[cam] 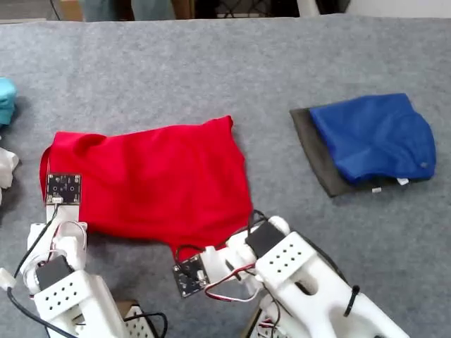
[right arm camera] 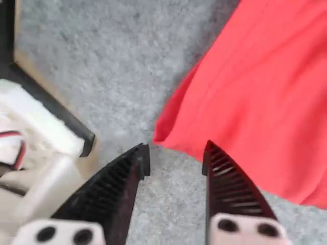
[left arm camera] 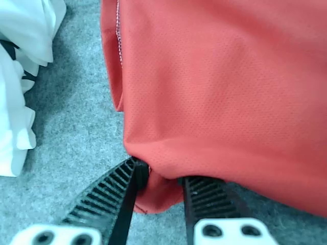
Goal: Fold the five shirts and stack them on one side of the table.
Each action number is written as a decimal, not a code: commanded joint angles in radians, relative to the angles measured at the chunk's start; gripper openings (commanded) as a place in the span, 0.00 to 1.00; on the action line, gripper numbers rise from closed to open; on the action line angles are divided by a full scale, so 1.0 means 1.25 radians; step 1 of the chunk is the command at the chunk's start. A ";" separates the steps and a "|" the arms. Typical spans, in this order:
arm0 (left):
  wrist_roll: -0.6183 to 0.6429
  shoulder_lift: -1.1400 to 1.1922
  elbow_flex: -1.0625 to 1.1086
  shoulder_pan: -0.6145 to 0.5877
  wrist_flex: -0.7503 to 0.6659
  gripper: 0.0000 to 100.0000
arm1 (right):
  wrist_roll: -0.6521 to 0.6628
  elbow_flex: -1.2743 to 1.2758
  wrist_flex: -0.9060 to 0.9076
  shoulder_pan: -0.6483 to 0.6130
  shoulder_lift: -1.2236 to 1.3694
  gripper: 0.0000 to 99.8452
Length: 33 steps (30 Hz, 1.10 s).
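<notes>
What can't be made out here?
Teal cloth: cut off by the high view's left edge.
White cloth: same edge; shape unclear.
Dark shirt: mostly covered by the blue shirt, high view.
Red shirt: near hem partly hidden by the right arm, high view.

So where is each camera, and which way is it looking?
High view: fixed above the table, looking down on the red shirt and blue shirt; left arm and right arm show at the near edge.
Left wrist view: on the left wrist, facing the red shirt's edge, gripped by the left gripper.
Right wrist view: on the right wrist, facing a red shirt corner past the open right gripper.
Shared: all three show the red shirt.
</notes>
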 commanded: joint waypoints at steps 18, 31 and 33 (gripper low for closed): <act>0.005 -0.006 -0.004 -0.007 -0.010 0.12 | -0.001 -0.060 0.028 -0.060 0.131 0.28; 0.004 -0.006 -0.004 -0.007 -0.014 0.12 | 0.001 -0.078 0.074 -0.059 0.072 0.28; 0.004 -0.006 -0.004 -0.007 -0.014 0.12 | 0.001 -0.088 0.091 -0.059 0.048 0.28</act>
